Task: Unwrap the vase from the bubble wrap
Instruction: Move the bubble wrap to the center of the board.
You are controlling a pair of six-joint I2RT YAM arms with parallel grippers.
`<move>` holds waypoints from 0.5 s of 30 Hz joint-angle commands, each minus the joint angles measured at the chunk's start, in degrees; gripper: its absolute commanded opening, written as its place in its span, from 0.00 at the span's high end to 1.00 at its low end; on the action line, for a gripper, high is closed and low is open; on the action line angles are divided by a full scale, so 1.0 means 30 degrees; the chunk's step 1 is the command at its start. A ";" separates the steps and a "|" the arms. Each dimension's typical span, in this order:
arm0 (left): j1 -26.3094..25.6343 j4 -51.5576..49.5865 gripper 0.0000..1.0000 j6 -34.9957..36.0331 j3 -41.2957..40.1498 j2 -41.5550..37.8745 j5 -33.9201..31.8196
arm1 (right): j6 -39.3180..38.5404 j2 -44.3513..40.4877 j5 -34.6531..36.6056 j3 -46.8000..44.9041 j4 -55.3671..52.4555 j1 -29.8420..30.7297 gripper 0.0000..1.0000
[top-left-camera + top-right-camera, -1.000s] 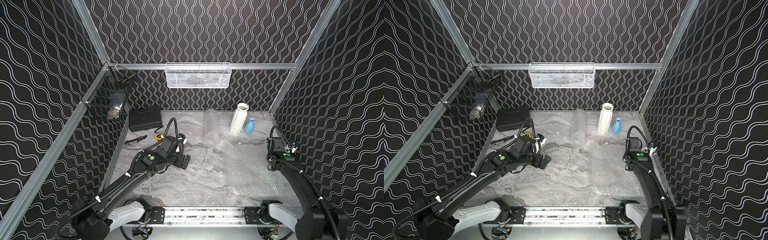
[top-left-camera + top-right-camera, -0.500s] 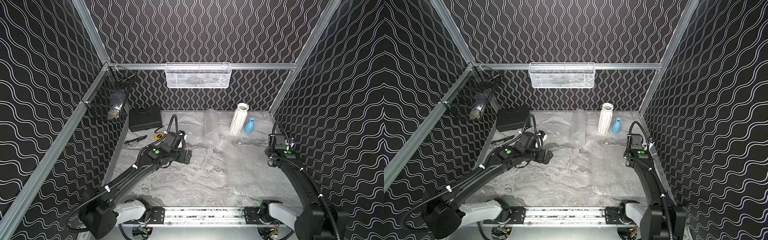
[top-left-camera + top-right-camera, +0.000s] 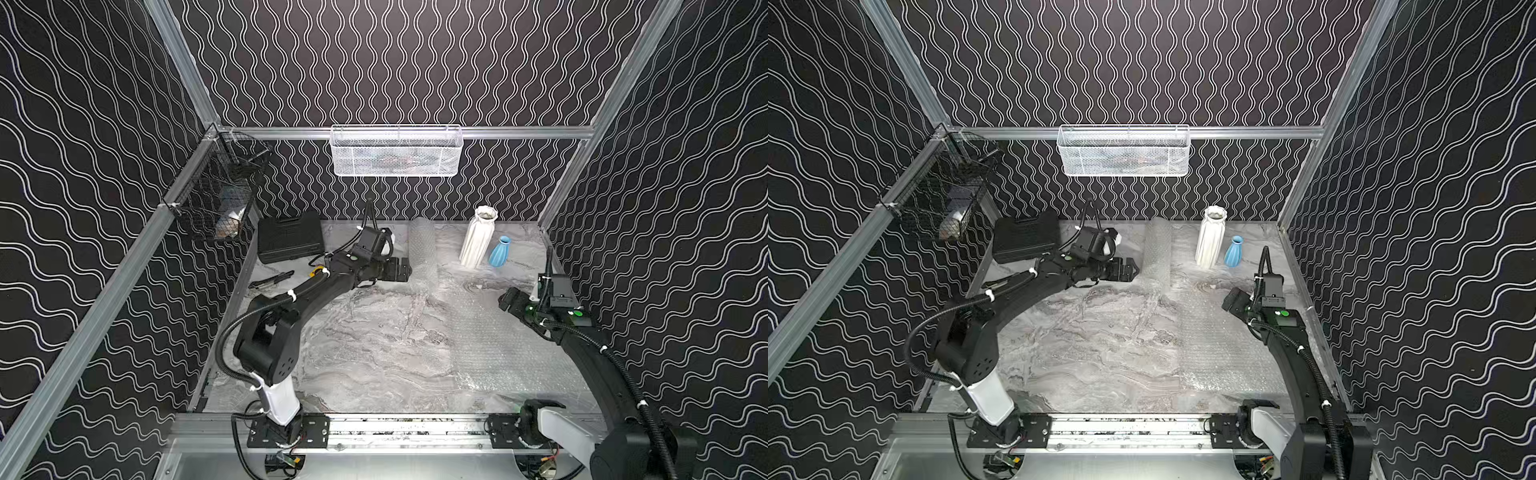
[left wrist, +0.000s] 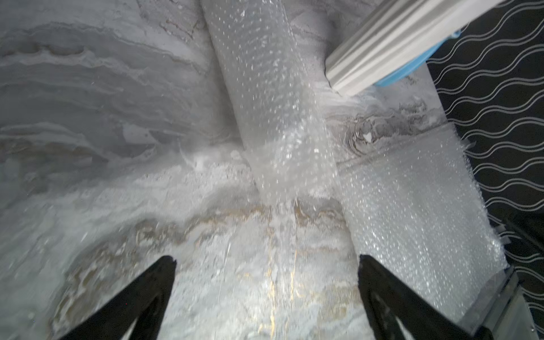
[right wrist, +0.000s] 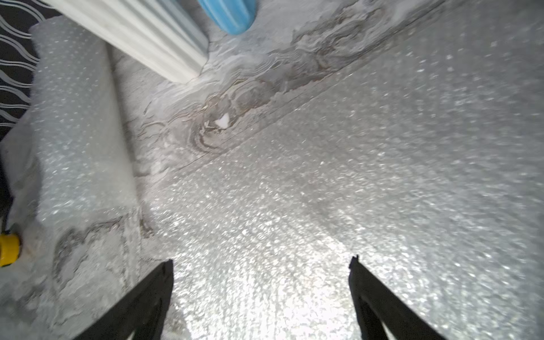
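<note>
- In both top views, one white mesh basket (image 3: pixel 397 151) (image 3: pixel 1123 151) hangs on the back rail. The things in it are too dim to name.
- One black wire basket (image 3: pixel 216 195) hangs on the left rail and holds something pale that I cannot name.
- One shut black case (image 3: pixel 289 241) lies at the back left of the bench (image 3: pixel 365 345).
- Two bare vases stand upright at the back right: a white ribbed vase (image 3: pixel 478 241) and, just beside it, a smaller blue vase (image 3: pixel 500 252).
- The wrap is in two pieces. A bubble wrap roll (image 3: pixel 423 245) lies at the back centre, and a bubble wrap sheet (image 3: pixel 498 353) is spread flat over the bench's right side.
- The left claw (image 3: pixel 404 270) is near the roll's near end. The right claw (image 3: pixel 508 297) hangs over the sheet's far edge.
- In the left wrist view, the left claw (image 4: pixel 266 258) stands wide with nothing between its jaws. The roll (image 4: pixel 273 97), the sheet (image 4: pixel 412 206) and both vases (image 4: pixel 391 38) (image 4: pixel 406 69) lie ahead of it.
- In the right wrist view, the right claw (image 5: pixel 261 260) stands wide and empty over the sheet (image 5: pixel 353 162). I cannot tell whether the roll (image 5: pixel 76 117) holds anything.
</note>
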 commanded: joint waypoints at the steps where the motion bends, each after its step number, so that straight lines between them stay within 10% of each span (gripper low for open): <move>1: 0.0360 0.1984 0.00 -0.0452 0.1434 0.1688 0.1548 | -0.0024 -0.0119 -0.2428 -0.0306 0.0993 0.0000 0.07; 15: 0.1031 0.5218 0.00 -0.2084 0.7700 0.9561 0.5923 | 0.0299 0.1396 -0.5101 -0.0254 0.1836 0.0030 0.06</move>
